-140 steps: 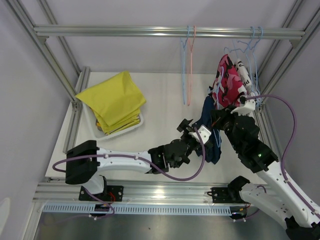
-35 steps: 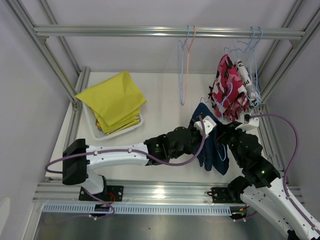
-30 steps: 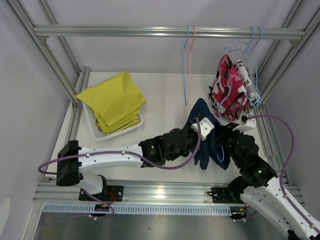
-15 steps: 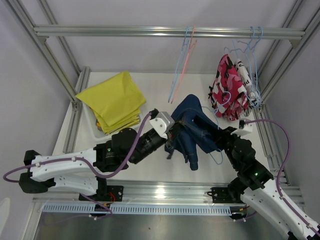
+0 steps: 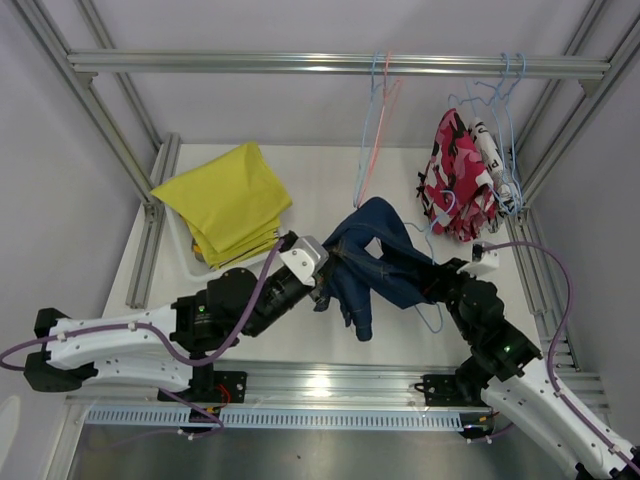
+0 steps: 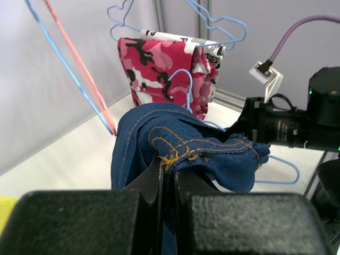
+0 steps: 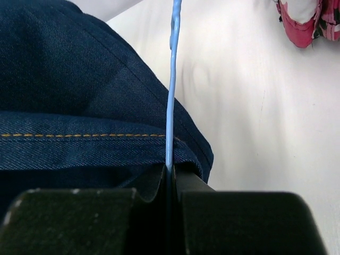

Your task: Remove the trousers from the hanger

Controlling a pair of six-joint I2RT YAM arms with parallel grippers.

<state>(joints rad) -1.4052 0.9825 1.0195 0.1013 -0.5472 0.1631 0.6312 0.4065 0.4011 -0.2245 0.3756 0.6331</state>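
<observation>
A silver aluminium crossbar [image 5: 300, 64] is running across the top, above a white tabletop [image 5: 320, 190]. A shallow white plastic tray [image 5: 203, 266] is sitting near the tabletop's left edge, beside a slanting aluminium post [image 5: 100, 110]. A white slotted cable duct [image 5: 300, 416] is lying along the near rail

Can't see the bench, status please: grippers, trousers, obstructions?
Left gripper shut on navy trousers. Right gripper shut on blue hanger. Trousers stretched between them, not yet off. Pink pair hangs nearby, apart.
</observation>
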